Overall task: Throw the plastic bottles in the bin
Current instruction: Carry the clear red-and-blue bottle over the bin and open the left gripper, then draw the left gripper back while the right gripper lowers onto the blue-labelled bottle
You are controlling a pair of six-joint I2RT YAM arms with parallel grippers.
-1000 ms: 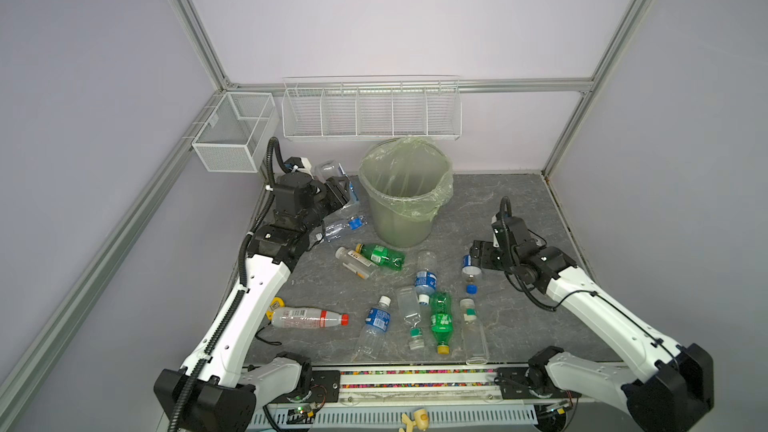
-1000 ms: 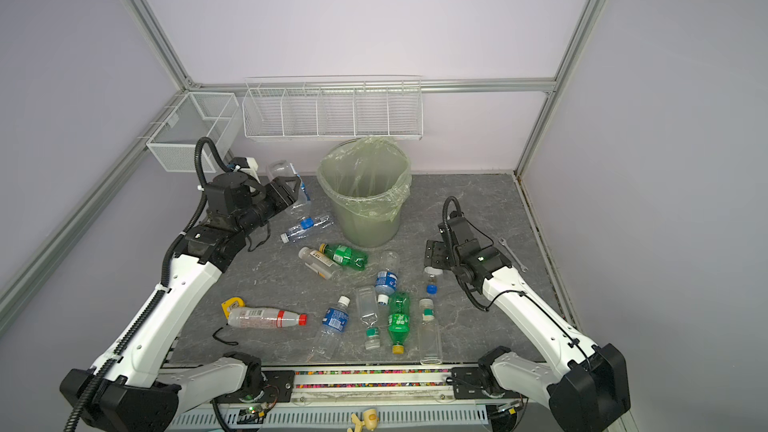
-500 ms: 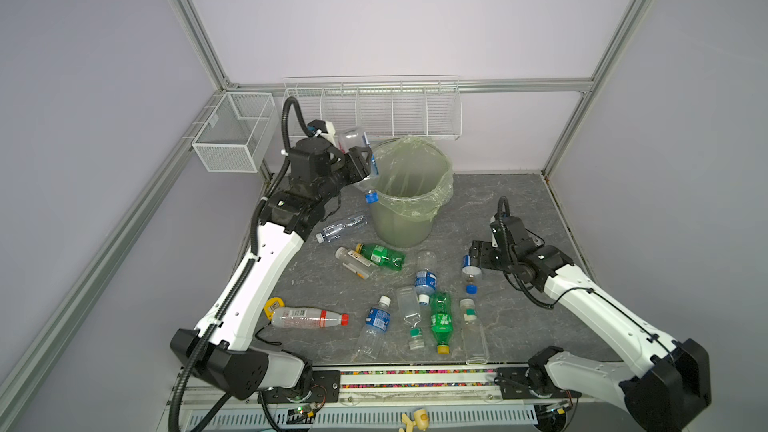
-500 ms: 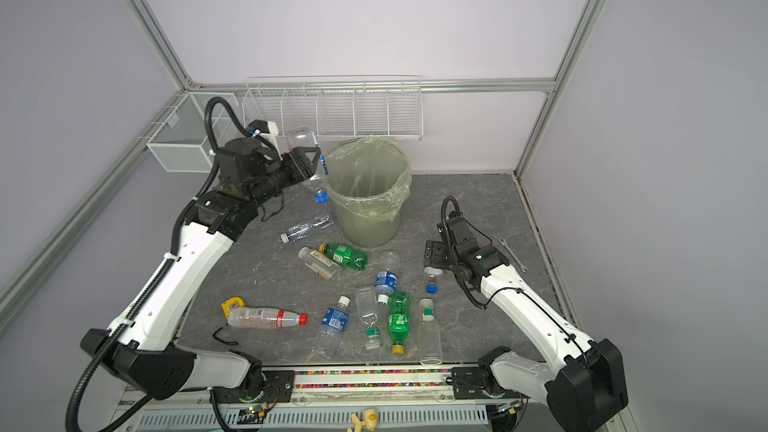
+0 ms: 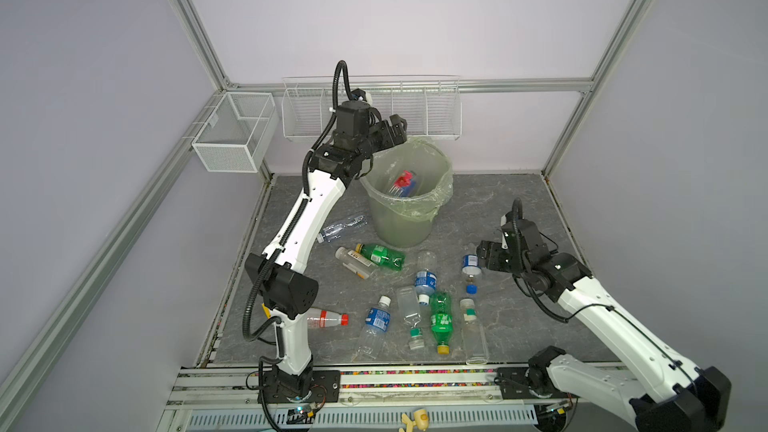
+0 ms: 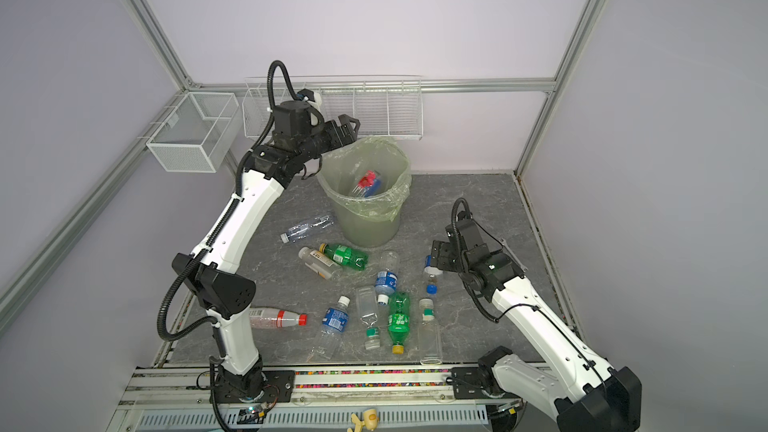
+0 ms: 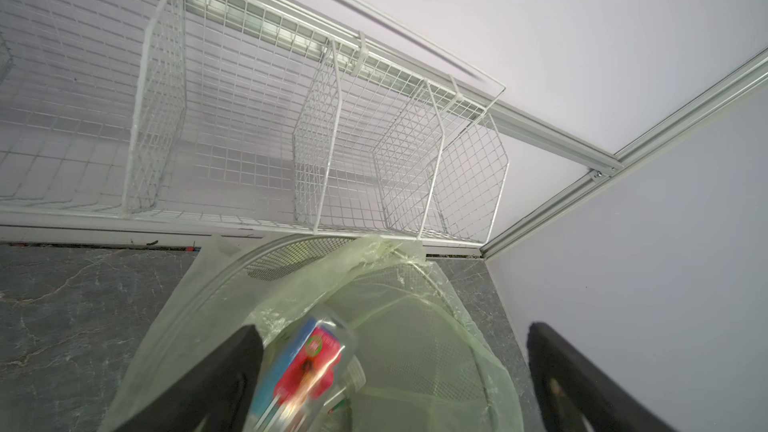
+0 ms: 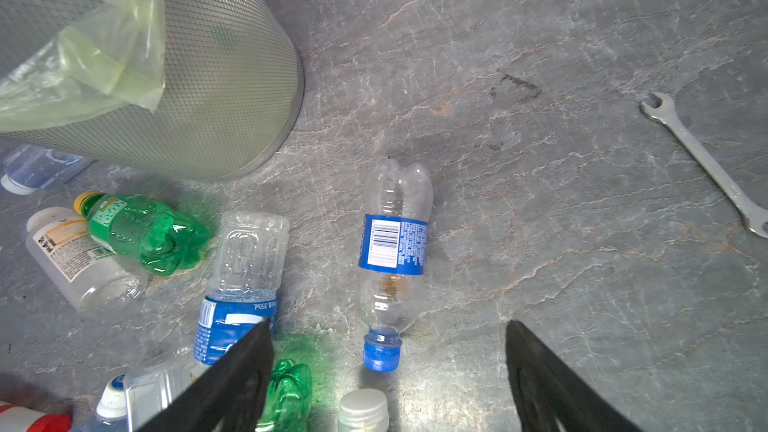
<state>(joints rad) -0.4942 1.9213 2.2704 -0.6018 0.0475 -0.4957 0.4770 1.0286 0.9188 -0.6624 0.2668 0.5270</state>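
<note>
The fingers [image 7: 216, 380] of the left gripper [image 7: 392, 328] stand wide apart with nothing between them. Just below them a red-and-blue bottle [image 7: 309, 363] sits inside the mouth of the bin [image 5: 399, 226], blurred, so it is probably falling. The bin stands near the back edge of the grey surface [image 5: 498, 201], under the wire basket [image 5: 440, 118].

The right gripper [image 8: 388, 324] is also spread open and holds nothing. It hangs low near the right edge of the surface, above a blue-label bottle [image 8: 392, 243] that lies on its side with its blue cap toward the fingers.

The step in hand looks like the drop of one bottle into the bin. About ten bottles lie loose from the middle to the front edge, so the task is far from done. Next, the right gripper would need to come down across the blue-label bottle's body, close on it and carry it over the rim. The left arm would need to swing back for another, perhaps the green bottle [image 5: 380, 255] in front of the bin.

The bin's wall and crinkled liner hide its floor, so how many bottles it holds cannot be told. The left arm covers part of a red-capped bottle [image 5: 326, 320] near the front left corner. A wrench [image 8: 706, 164] lies apart by the right edge.
</note>
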